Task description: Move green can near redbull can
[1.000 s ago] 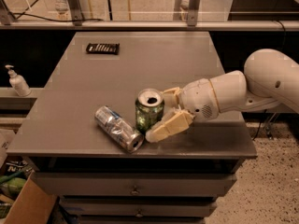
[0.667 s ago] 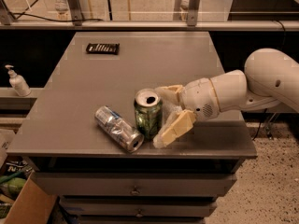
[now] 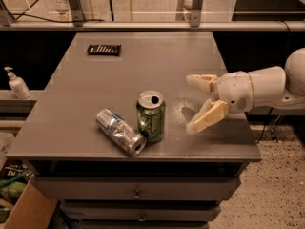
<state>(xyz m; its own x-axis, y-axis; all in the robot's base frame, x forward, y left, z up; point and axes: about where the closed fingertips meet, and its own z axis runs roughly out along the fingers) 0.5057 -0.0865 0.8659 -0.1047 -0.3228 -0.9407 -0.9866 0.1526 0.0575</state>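
The green can (image 3: 151,116) stands upright near the front of the grey table (image 3: 143,66), its silver top with pull tab facing up. The redbull can (image 3: 120,131), silver and blue, lies on its side right beside it to the left, touching or nearly touching. My gripper (image 3: 193,103) is open and empty, off to the right of the green can with a clear gap between them, its two pale fingers (image 3: 208,118) spread apart above the table.
A small black packet (image 3: 104,49) lies at the table's back left. A white pump bottle (image 3: 15,84) stands on a ledge to the left. Drawers run below the table's front edge. A cardboard box (image 3: 24,211) sits on the floor at lower left.
My gripper was around the green can; it has drawn back to the right. The green can stays upright beside the redbull can.
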